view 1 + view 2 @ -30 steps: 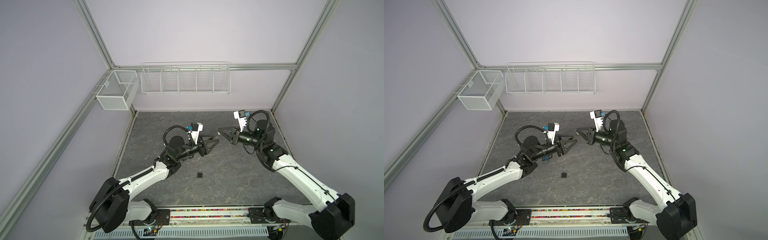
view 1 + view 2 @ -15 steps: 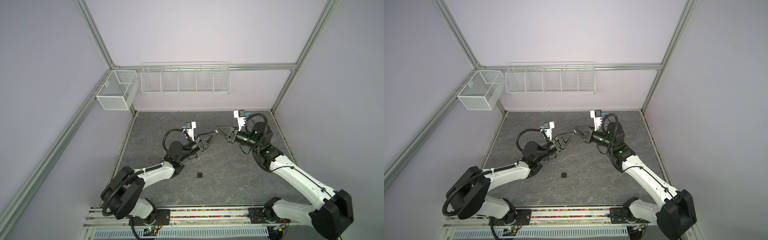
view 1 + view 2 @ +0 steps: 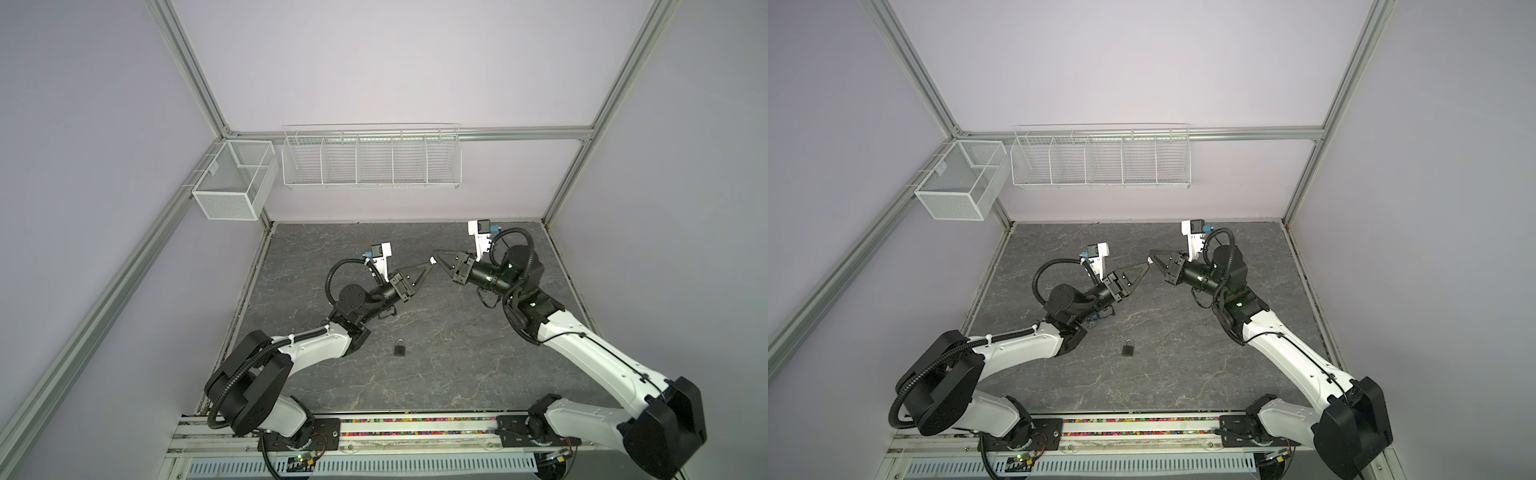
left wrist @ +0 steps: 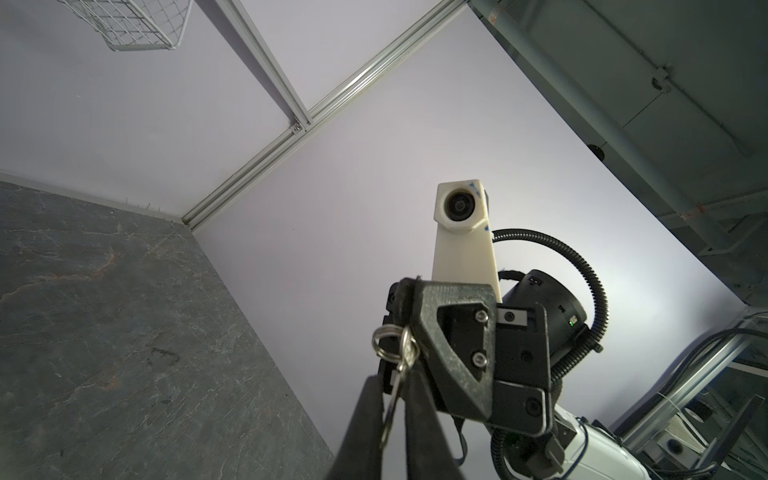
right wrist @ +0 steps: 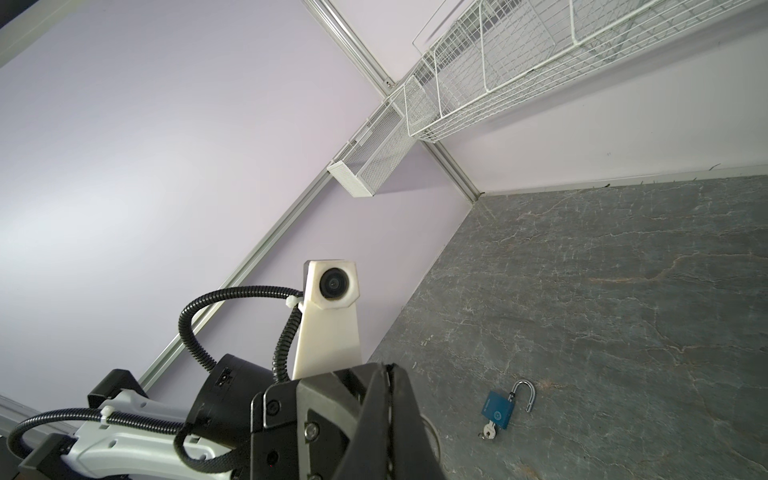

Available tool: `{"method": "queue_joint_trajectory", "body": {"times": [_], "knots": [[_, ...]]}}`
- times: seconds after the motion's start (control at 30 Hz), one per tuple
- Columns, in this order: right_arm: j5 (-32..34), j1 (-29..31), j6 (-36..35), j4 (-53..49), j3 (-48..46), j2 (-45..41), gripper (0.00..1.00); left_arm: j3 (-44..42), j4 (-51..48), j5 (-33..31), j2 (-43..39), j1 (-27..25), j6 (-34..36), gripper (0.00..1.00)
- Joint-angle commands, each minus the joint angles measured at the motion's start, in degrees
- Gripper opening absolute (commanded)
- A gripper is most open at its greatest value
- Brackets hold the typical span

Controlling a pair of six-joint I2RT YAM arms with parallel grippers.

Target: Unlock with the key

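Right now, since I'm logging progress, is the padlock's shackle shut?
No: the right wrist view shows the blue padlock lying on the table with its shackle swung open.

Padlock point(image 3: 400, 347), between 6 and 7 o'clock from the key ring point(image 3: 432, 261) in both top views: shackle state too small to tell. Left wrist view: left gripper point(image 4: 392, 374) fingers cut by the edge; grip on ring undeterminable.
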Motion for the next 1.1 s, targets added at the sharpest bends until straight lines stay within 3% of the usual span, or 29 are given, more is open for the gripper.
{"method": "queue_joint_trajectory", "body": {"times": [0.0,0.17,0.33,0.37,0.47,0.6,0.73,0.83,0.93,1.07], "knots": [[1.35,0.31,0.63,2.18,-1.07,-0.41,0.07,0.9,0.57,-0.19,-0.89,-0.26,-0.22,0.08],[1.79,0.32,0.02,1.63,-1.25,-0.67,0.07,1.17,0.58,-0.02,-0.99,-0.22,-0.2,0.01],[1.43,0.26,-1.14,0.06,-0.66,-1.18,0.07,2.2,-4.37,0.87,-2.47,-0.05,2.12,0.0],[1.38,0.24,-1.51,-0.57,-0.48,-1.49,0.08,2.47,-5.98,1.27,-2.98,0.13,2.76,0.0],[0.24,-0.37,-3.12,-3.66,0.47,-3.04,0.26,3.57,-13.29,4.08,-5.06,1.61,5.75,0.0],[-6.44,-1.99,-7.72,-11.92,4.25,-4.06,0.44,6.82,-28.54,11.38,-7.36,5.29,12.48,0.0],[-15.22,-3.46,-14.55,-19.44,7.42,-4.6,0.62,14.26,-50.28,19.65,-8.06,8.87,24.76,0.0],[-19.05,-4.39,-20.88,-27.22,10.53,-3.06,0.65,21.67,-69.14,21.38,-7.71,9.37,37.46,0.0],[-20.95,-5.65,-25.24,-32.47,12.82,-2.01,0.66,28.64,-84.57,19.14,-6.52,9.4,47.82,0.0],[-22.7,-7.77,-29.96,-35.82,14.1,-1.6,0.66,33.01,-93.19,18.54,-6.26,9.4,54.91,0.0]]}}
